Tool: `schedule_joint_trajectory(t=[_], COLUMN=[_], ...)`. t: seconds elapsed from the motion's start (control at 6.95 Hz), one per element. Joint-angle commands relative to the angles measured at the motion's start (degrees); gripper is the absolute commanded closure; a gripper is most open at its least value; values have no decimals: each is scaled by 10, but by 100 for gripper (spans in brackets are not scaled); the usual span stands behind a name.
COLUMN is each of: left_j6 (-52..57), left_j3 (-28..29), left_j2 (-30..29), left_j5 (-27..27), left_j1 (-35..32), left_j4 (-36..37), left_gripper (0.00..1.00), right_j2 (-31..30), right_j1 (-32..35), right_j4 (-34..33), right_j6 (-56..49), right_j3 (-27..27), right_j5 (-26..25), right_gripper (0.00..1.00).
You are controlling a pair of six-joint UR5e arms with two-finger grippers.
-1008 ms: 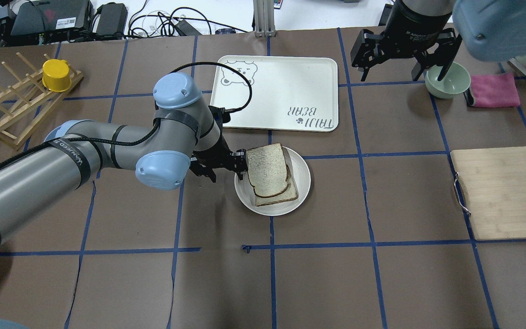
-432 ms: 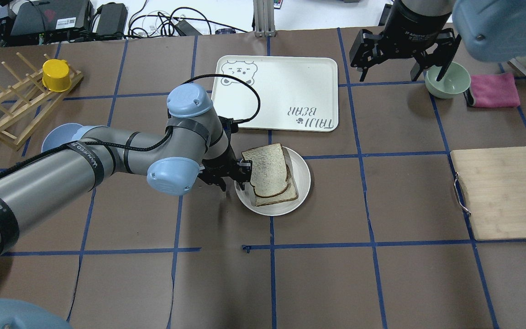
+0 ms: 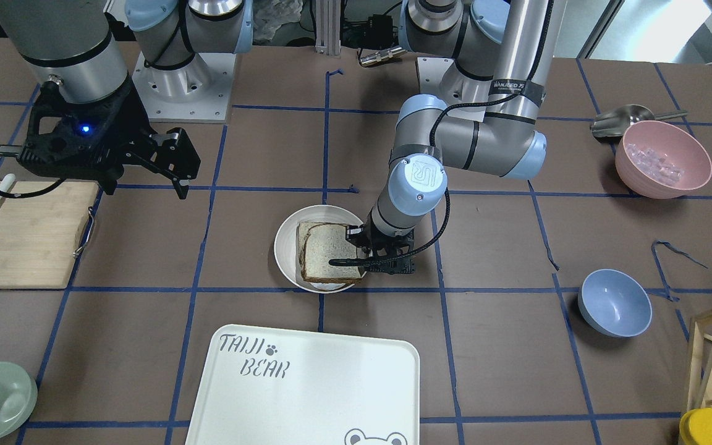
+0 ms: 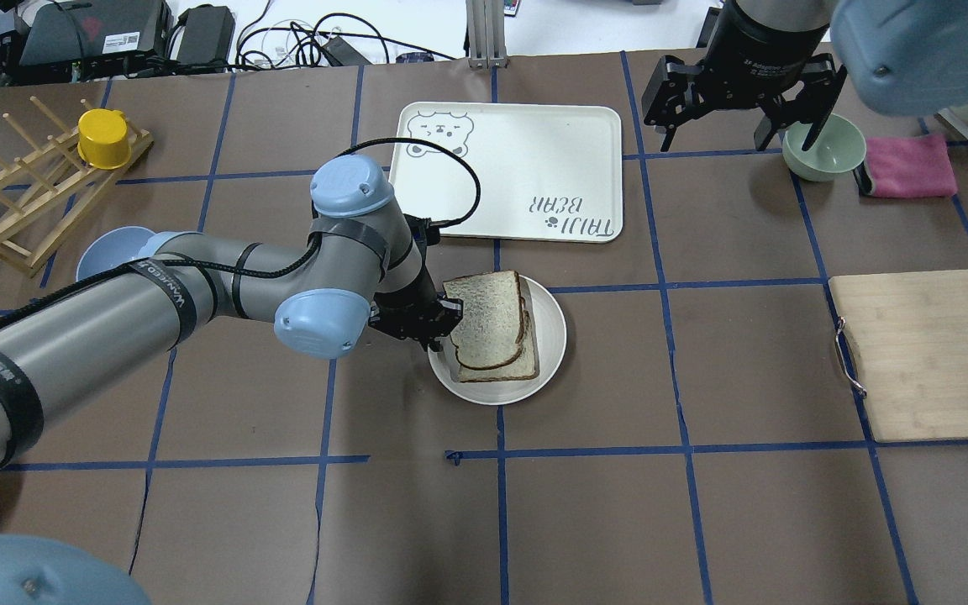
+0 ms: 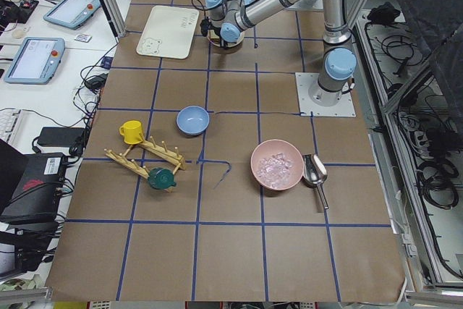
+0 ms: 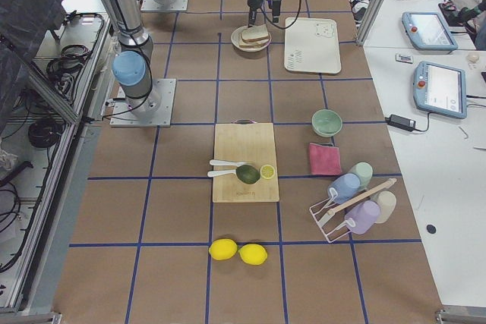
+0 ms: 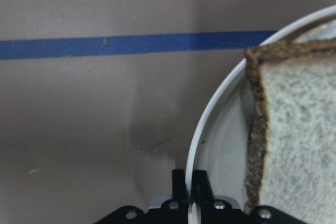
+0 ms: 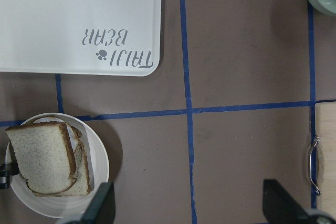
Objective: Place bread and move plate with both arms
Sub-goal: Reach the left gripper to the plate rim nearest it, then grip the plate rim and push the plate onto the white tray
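Bread [image 4: 488,313], dark-crusted, lying flat atop a second slice [image 4: 524,363] inside the plate [image 4: 553,336], on the tabletop [image 4: 702,521] near the bear tray [image 4: 526,160]. Left gripper [image 7: 188,179] low at the plate's edge on the robot's left side, jaws pinching its rim. Right gripper [image 4: 738,144] raised well apart beside a green bowl [image 4: 837,155], jaws spread wide.

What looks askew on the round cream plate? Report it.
The dark-crusted top bread slice sits twisted off the paler lower slice, not squared up, one corner reaching the round cream-white plate's rim beside the left gripper pinching it.
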Motion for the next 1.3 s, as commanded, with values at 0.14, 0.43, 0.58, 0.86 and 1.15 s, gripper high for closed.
schedule_joint_trajectory(t=[0.14, 0.43, 0.58, 0.86, 1.15], left_j6=[-26, -26, -25, -8, 40], left_j3=[45, 82, 83, 120, 240], left_j2=[21, 32, 41, 19, -57], left_j5=[-24, -42, -50, -71, -70], left_j1=[5, 17, 19, 57, 60], left_j4=[-20, -63, -72, -68, -73], left_gripper=[100, 100, 100, 100, 100], right_j2=[0, 2, 2, 4, 4], right_j1=[0, 1, 1, 1, 1], right_j4=[-4, -6, -7, -7, -8], right_j6=[3, 4, 4, 4, 4], right_j3=[1, 1, 1, 1, 10], right_j5=[1, 1, 1, 1, 2], right_gripper=[0, 0, 0, 0, 0])
